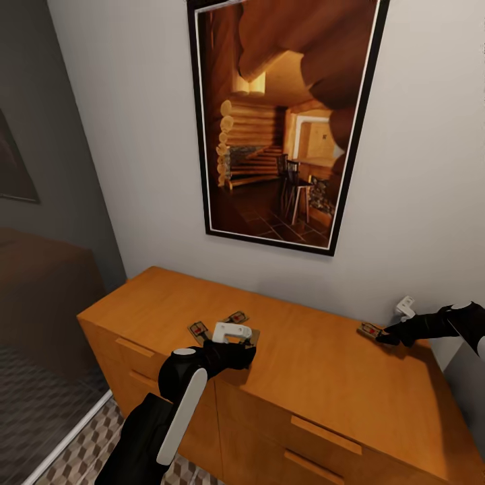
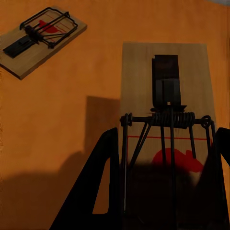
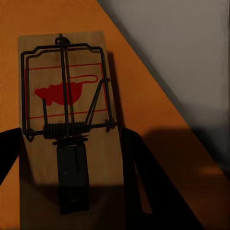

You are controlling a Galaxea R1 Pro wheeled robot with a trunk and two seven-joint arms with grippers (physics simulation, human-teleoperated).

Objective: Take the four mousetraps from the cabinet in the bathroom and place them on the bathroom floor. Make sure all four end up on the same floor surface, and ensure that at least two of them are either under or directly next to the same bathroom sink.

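Observation:
The orange-brown cabinet (image 1: pixel 316 374) stands against the wall with mousetraps lying on its top. Two mousetraps (image 1: pixel 199 329) (image 1: pixel 236 316) lie free near the back left. My left gripper (image 1: pixel 244 351) (image 2: pixel 167 132) is down on a third mousetrap (image 2: pixel 165 81), its fingers (image 2: pixel 103 191) pressed against the board's two long edges. The nearest free mousetrap (image 2: pixel 40 38) lies just beyond it. Near the cabinet's right end, my right gripper (image 1: pixel 386 337) (image 3: pixel 72 132) closes the same way on another mousetrap (image 1: pixel 369 330) (image 3: pixel 67 91). Both held boards are lifted a little off the wood.
A large framed picture (image 1: pixel 283 121) hangs on the wall above the cabinet. A small white fitting (image 1: pixel 405 307) sits on the wrist of my right arm. Cube-patterned floor (image 1: pixel 74 451) shows at the lower left, beside a darker area behind a pale strip (image 1: pixel 67 438).

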